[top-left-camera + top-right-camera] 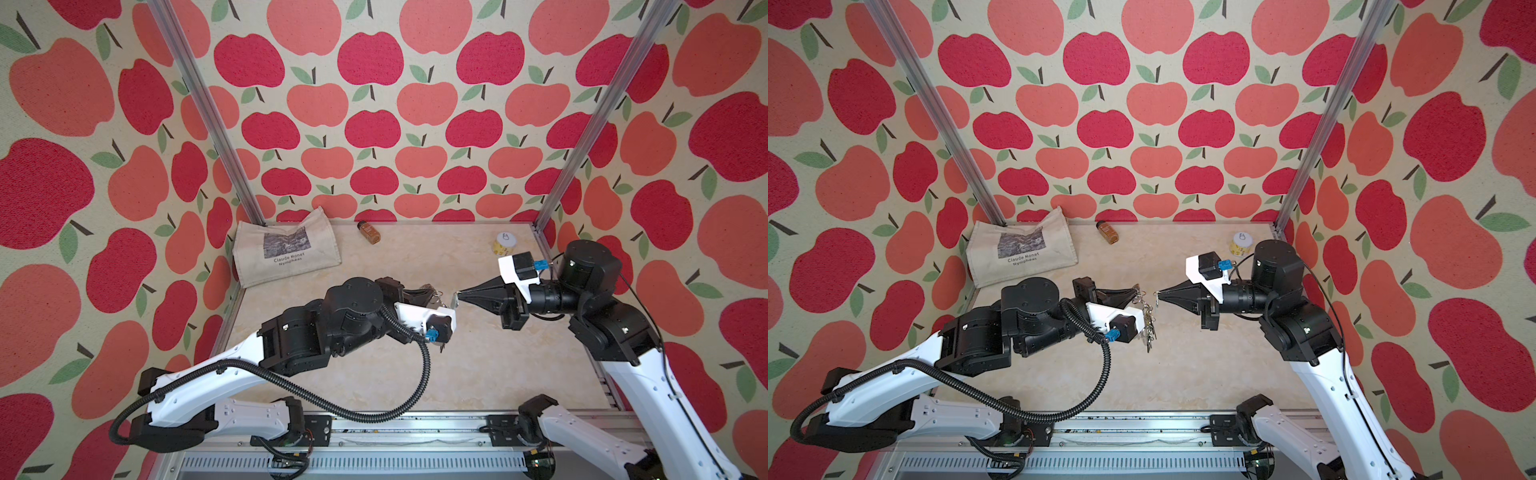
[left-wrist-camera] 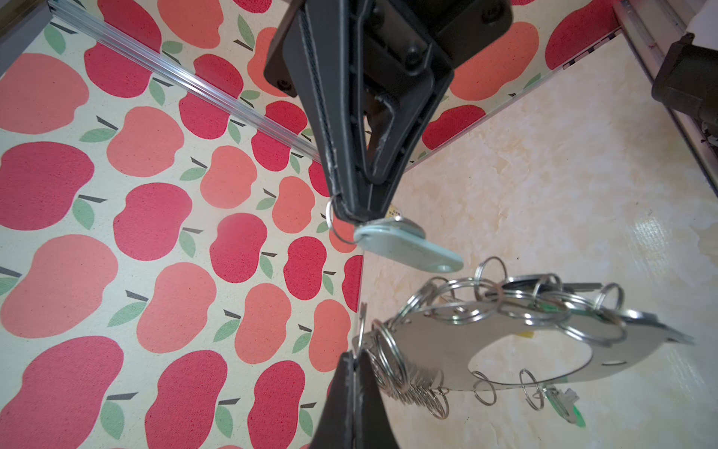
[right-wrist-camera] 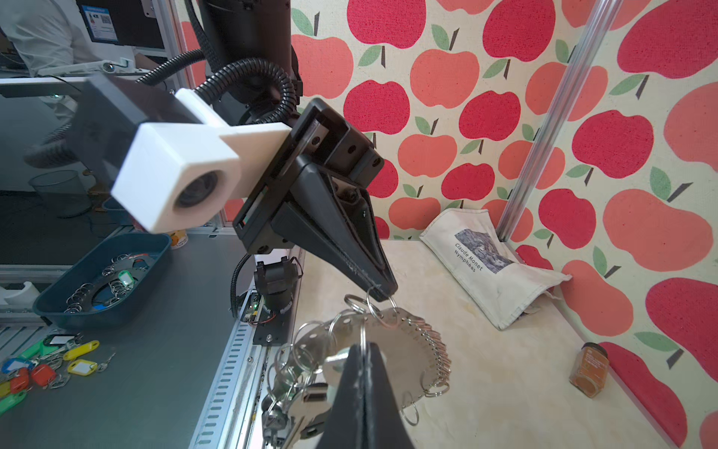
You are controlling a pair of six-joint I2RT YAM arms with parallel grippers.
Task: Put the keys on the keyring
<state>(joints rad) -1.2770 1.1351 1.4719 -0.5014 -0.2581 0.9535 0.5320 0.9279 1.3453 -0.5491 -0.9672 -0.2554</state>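
Grippers, two, tip to tip above the middle of the table (image 1: 478, 374). Jaws closed, the left gripper (image 1: 1137, 293) pinches one split ring of the single keyring (image 2: 427, 342), its plate hanging below. The right gripper (image 1: 1158, 296), likewise closed, pinches the small ring of the keys (image 2: 408, 248), one pale mint tag, just beside the plate. Far edge, left to right: one tote bag (image 1: 286, 249), one spice jar (image 1: 369, 232), one tub (image 1: 504, 244).

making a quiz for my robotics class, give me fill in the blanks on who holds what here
The left gripper pinches a split ring on the metal ___. The right gripper holds the pale-tagged ___. Their jaws are ___. In a top view, the cloth bag lies in the far ___ corner.
Missing: keyring; keys; shut; left.
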